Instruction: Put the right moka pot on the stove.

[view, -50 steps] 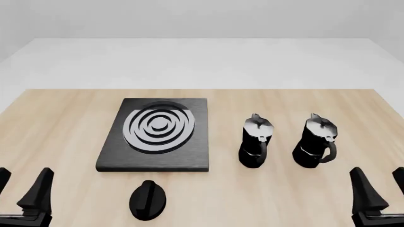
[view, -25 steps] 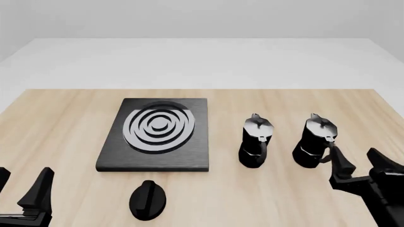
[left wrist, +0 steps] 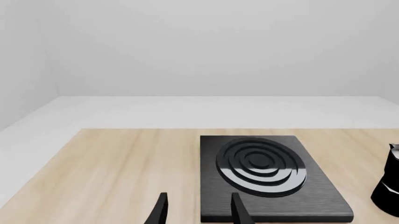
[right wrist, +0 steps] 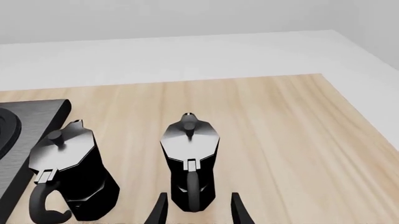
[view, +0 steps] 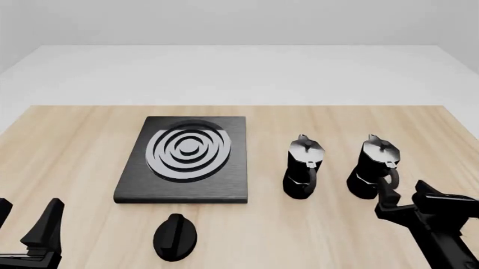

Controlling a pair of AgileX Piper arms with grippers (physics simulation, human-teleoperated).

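Note:
Two look-alike black moka pots stand upright on the wooden table. The right moka pot (view: 373,168) has a silvery lid and a loop handle toward me; it also shows in the right wrist view (right wrist: 190,161). The stove (view: 186,158) is a flat black slab with silver-grey rings at centre left, also in the left wrist view (left wrist: 265,177). My right gripper (view: 408,199) is open, just in front of the right pot's handle, its fingers (right wrist: 238,212) either side of the handle. My left gripper (view: 26,221) is open and empty at the near left corner.
The other moka pot (view: 303,168) stands left of the right pot, between it and the stove, and shows in the right wrist view (right wrist: 72,172). A small black oval knob (view: 175,237) lies in front of the stove. The table's right edge (view: 460,126) is close.
My right gripper has moved forward and left from the near right corner up to the right pot's handle. The left arm and both pots have not moved.

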